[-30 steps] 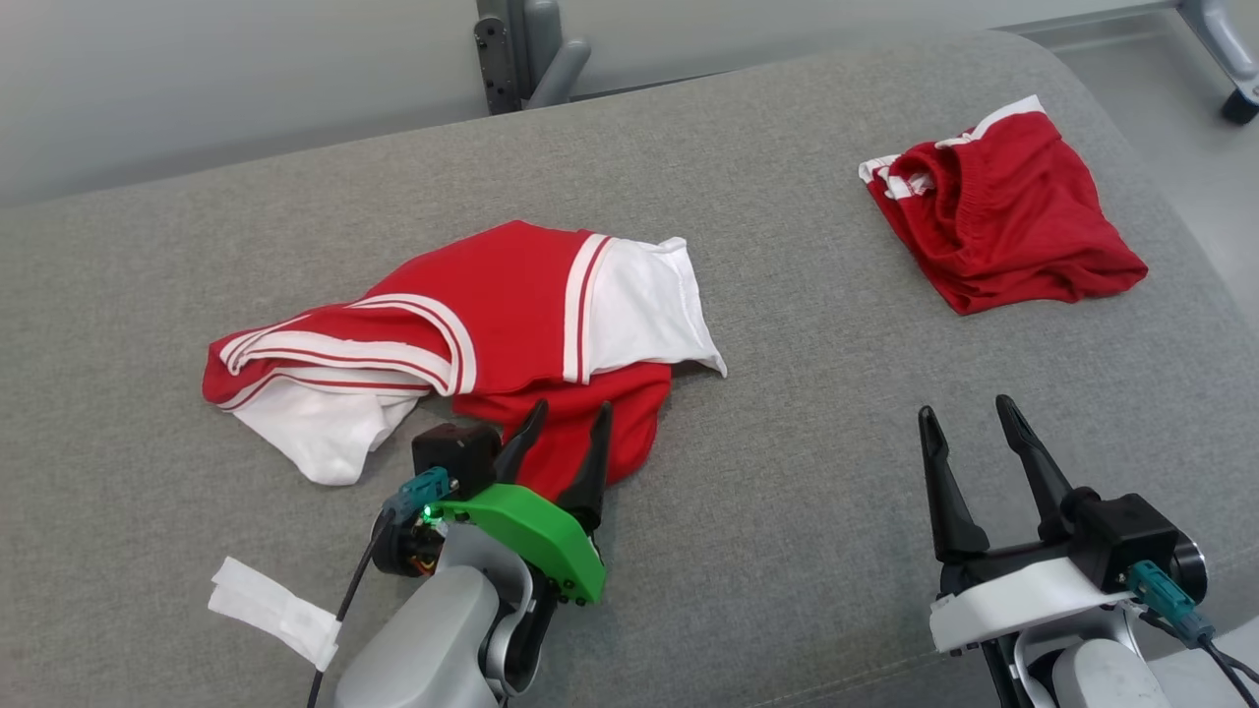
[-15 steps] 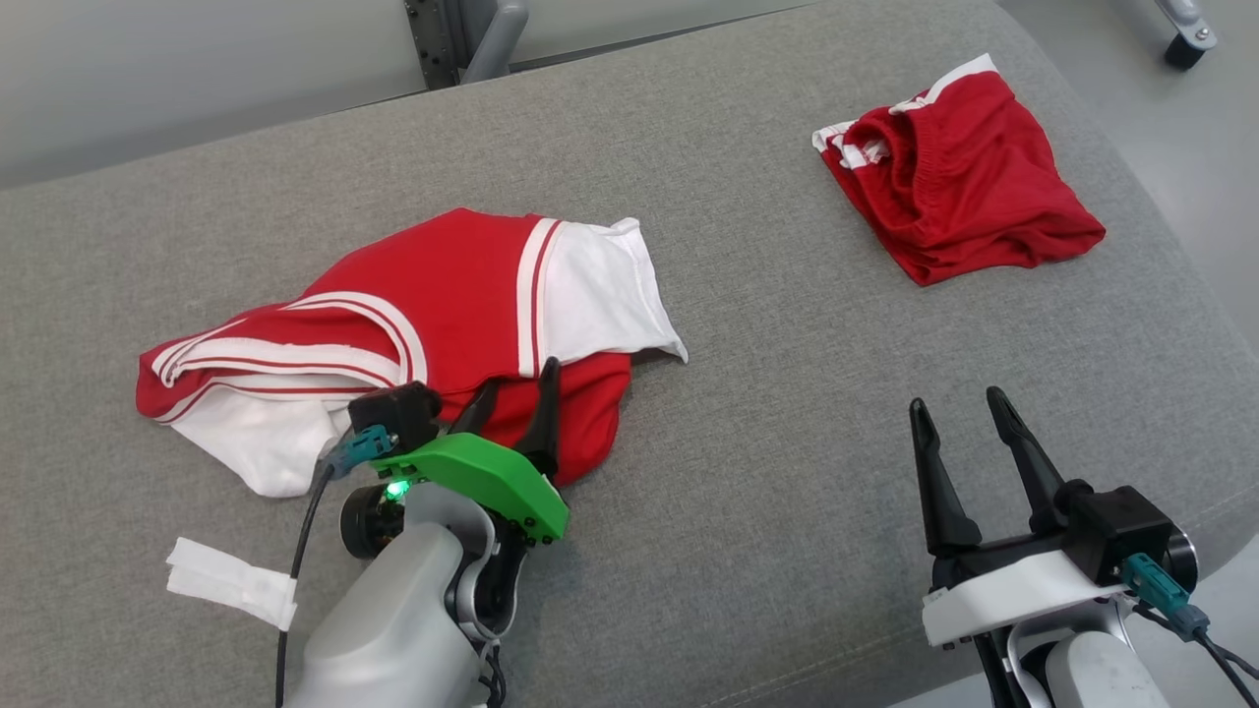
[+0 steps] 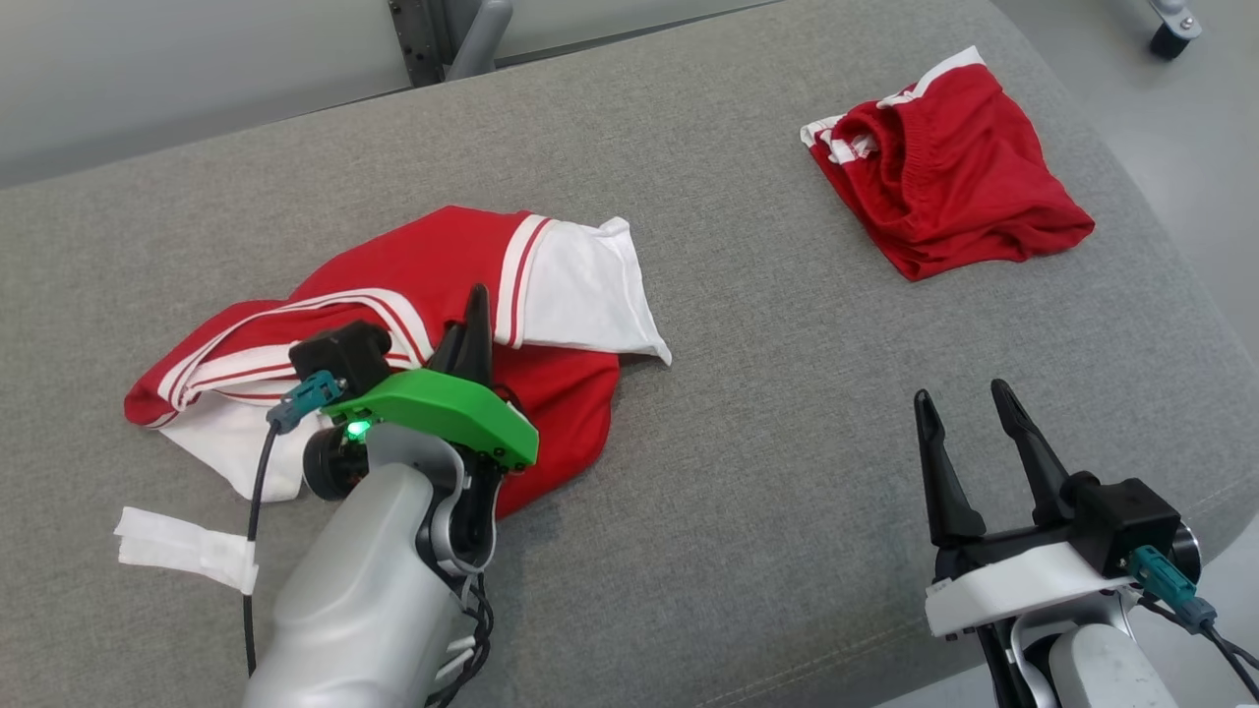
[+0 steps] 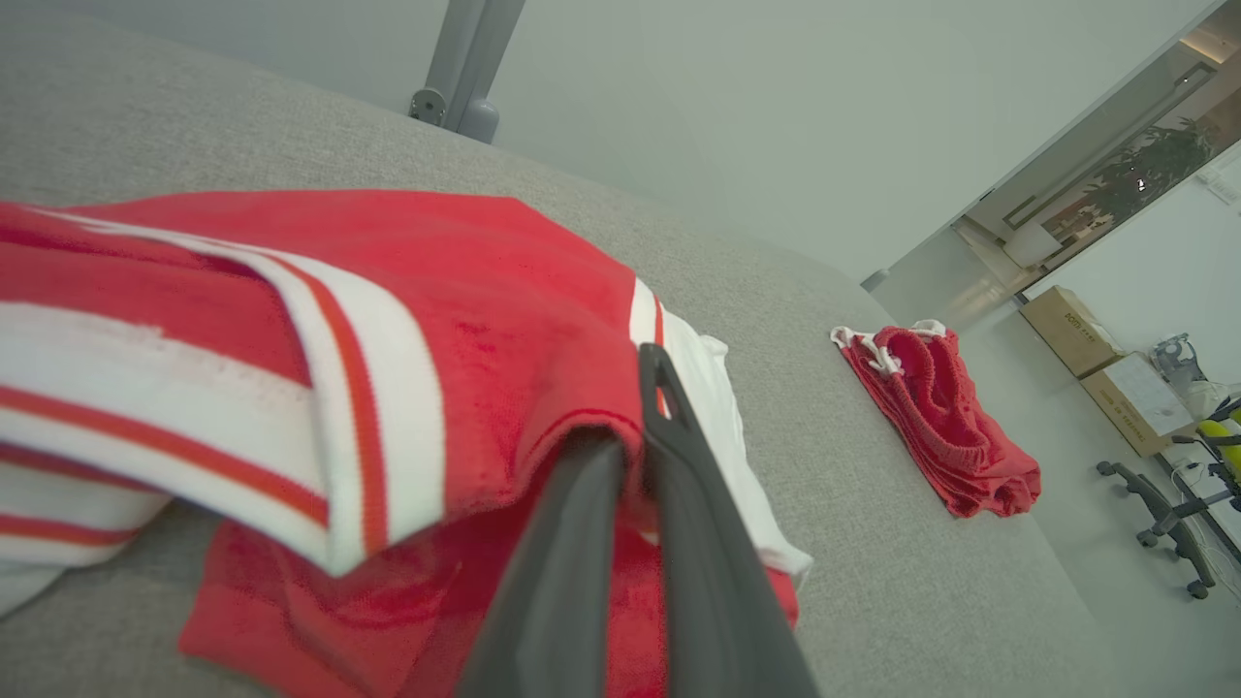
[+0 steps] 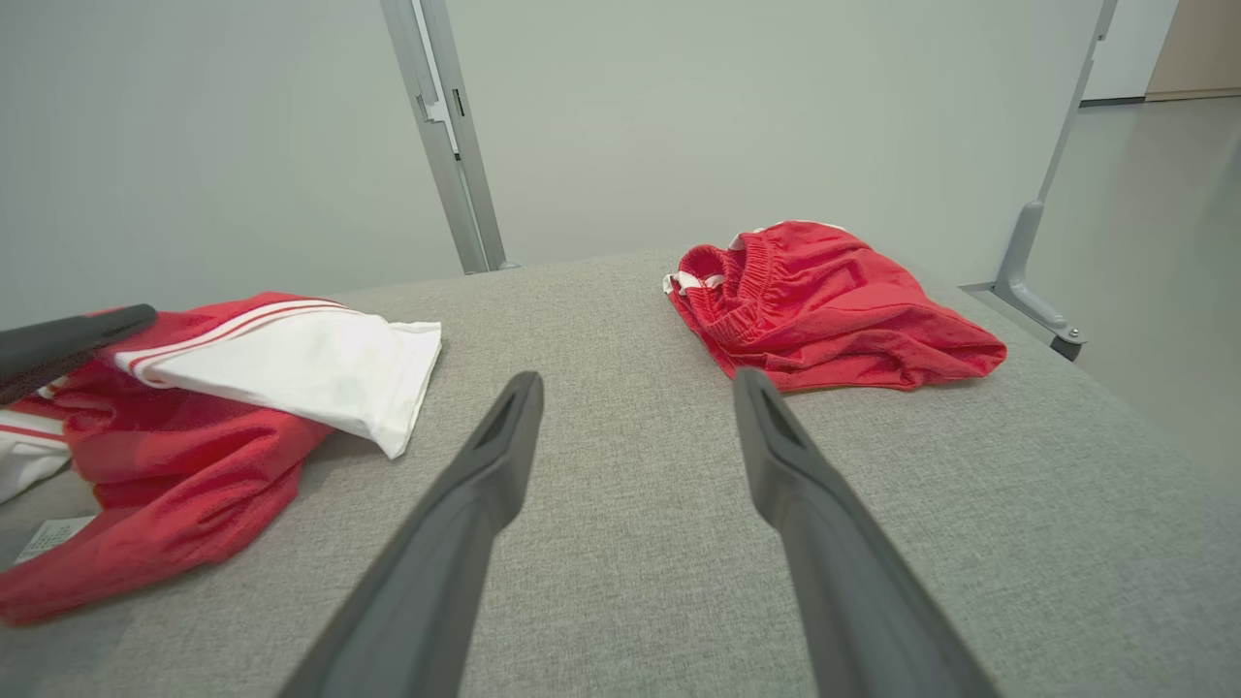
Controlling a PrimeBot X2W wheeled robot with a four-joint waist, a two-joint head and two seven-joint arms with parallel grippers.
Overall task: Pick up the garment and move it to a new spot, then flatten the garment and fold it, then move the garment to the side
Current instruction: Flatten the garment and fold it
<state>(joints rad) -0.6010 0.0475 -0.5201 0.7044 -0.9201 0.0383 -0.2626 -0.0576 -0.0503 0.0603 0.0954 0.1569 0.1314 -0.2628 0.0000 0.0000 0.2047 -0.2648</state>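
The shirt (image 3: 443, 261) lies crumpled left of the surface's (image 3: 767, 442) middle. The left gripper (image 3: 477, 307) pinches a red fold at its near side; the right gripper (image 3: 969, 405) gapes empty by the near edge. Light, limp cloth will likely sag and bunch; hems probably hold best.

- Worktop (image 3: 787, 472): coarse woven grey cloth, matt.
- Shirt (image 3: 433, 265): soft knit cloth, red and white, matt.
- Shorts (image 3: 964, 187): thin red cloth, ribbed waistband.
- Right claw (image 3: 959, 393): smooth, matt dark plastic.
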